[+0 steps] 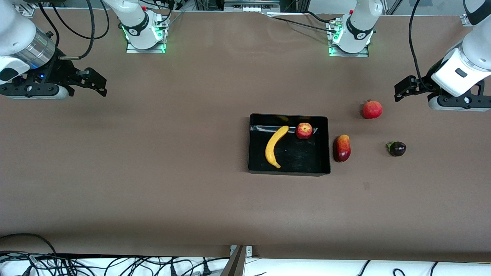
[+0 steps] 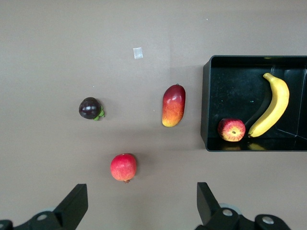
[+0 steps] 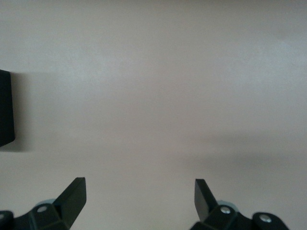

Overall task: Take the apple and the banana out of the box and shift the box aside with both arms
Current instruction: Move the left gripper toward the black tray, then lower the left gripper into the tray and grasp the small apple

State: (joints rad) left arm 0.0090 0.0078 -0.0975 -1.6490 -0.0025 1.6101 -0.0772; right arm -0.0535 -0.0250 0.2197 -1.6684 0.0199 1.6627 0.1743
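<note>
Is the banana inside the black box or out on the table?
Inside. The banana lies within the box walls, beside the apple.

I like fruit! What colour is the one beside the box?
The mango is red fading to yellow, clearest in the left wrist view.

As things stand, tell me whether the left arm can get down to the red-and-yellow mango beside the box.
Probably yes. The left pincer hangs open and empty over bare table at its own end, and the mango lies in the open beside the box, touching nothing. Only the box wall close by could crowd one finger.
</note>
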